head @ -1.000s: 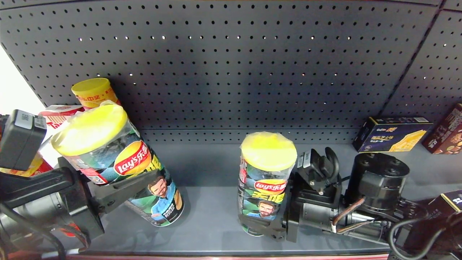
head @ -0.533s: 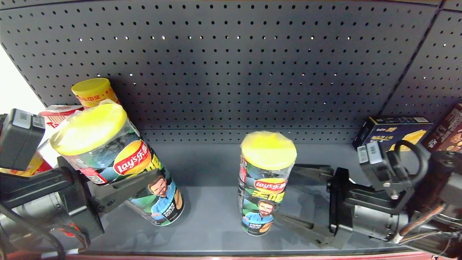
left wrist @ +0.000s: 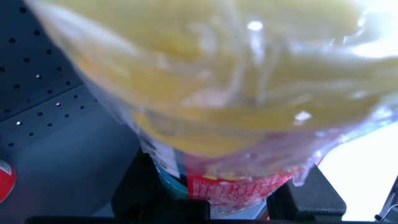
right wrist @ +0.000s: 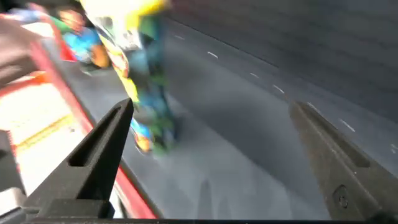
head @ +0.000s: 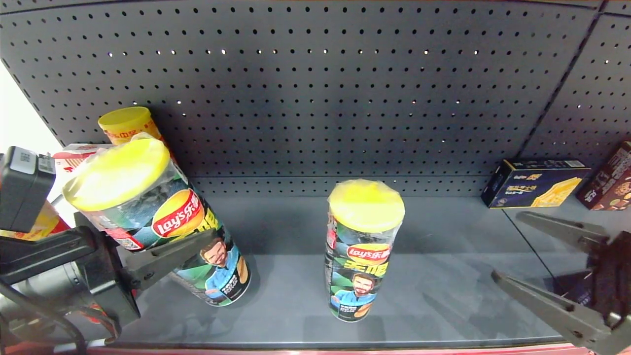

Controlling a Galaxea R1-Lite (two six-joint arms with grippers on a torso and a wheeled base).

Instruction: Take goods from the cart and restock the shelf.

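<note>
Nearest, right of the standing can (head: 362, 246) and well apart from it: right gripper (head: 505, 245), fingers spread wide, gripping nothing, tips aimed toward that can across bare shelf (head: 443, 296). Same gap from the right wrist: gripper (right wrist: 211, 107) wide apart, standing can (right wrist: 146, 93) beyond the tips, off toward one finger, untouched.

Left of the standing can, also by the front edge: left gripper (head: 165, 236) pinching the held can (head: 162, 212) round its middle. Tilted, lid leaning away from the standing can, base down at the shelf. From the left wrist: held can (left wrist: 236, 81), its yellow lid close up, dark fingers either side below.

Upright mid-shelf, yellow lid on, clear of both grippers: the standing can.

Behind the held can, farther left: yellow cup (head: 129, 125), red-and-white packet (head: 79, 155).

Far right of the standing can, against the pegboard (head: 315, 98): blue box (head: 535, 182), brown box (head: 611, 180) just beside it.
</note>
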